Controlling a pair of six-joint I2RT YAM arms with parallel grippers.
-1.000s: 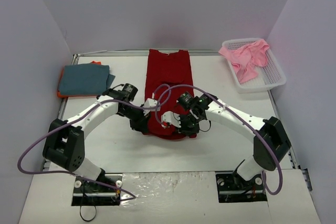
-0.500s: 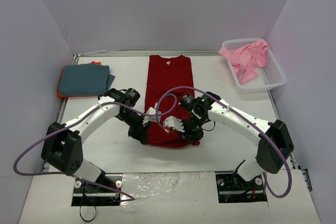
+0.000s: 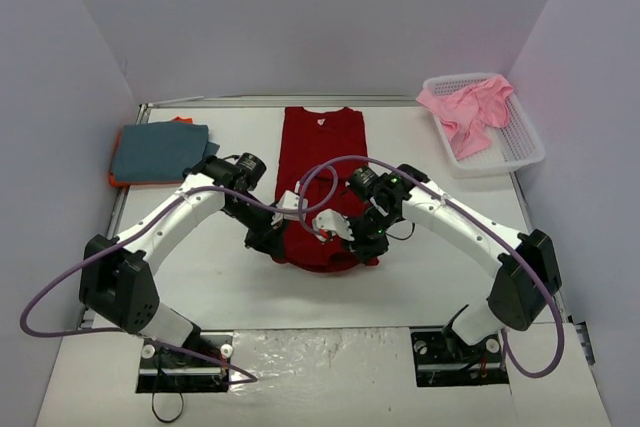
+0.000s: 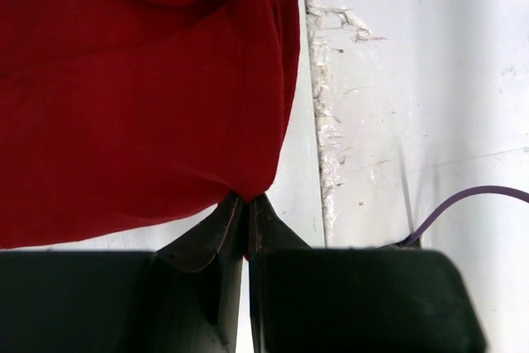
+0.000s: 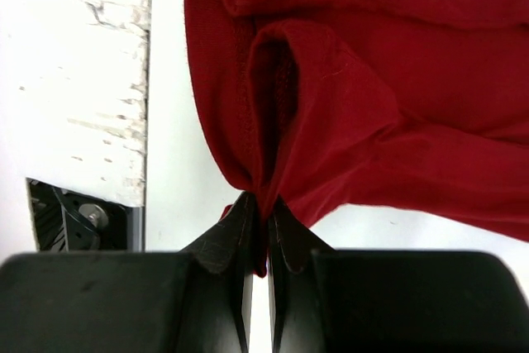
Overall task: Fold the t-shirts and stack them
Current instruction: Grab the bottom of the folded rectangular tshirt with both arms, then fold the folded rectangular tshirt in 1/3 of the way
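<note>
Both end effectors, left [image 4: 245, 208] and right [image 5: 258, 208], were pinched closed on the dark red t-shirt's [image 3: 322, 152] near hem corners; the limp, light cloth looked best gripped there.

I see the dark red t-shirt [image 3: 320, 172] lying lengthwise mid-desk, near hem lifted; teal-blue shirt [image 3: 160, 150] folded atop orange shirt [image 3: 180, 120] far left; pink shirt [image 3: 465, 107] crumpled far right.

Dark red t-shirt [image 3: 322, 162]; pink shirt [image 3: 465, 107] in white basket [image 3: 520, 142]; teal shirt [image 3: 160, 150] over seemingly orange.
</note>
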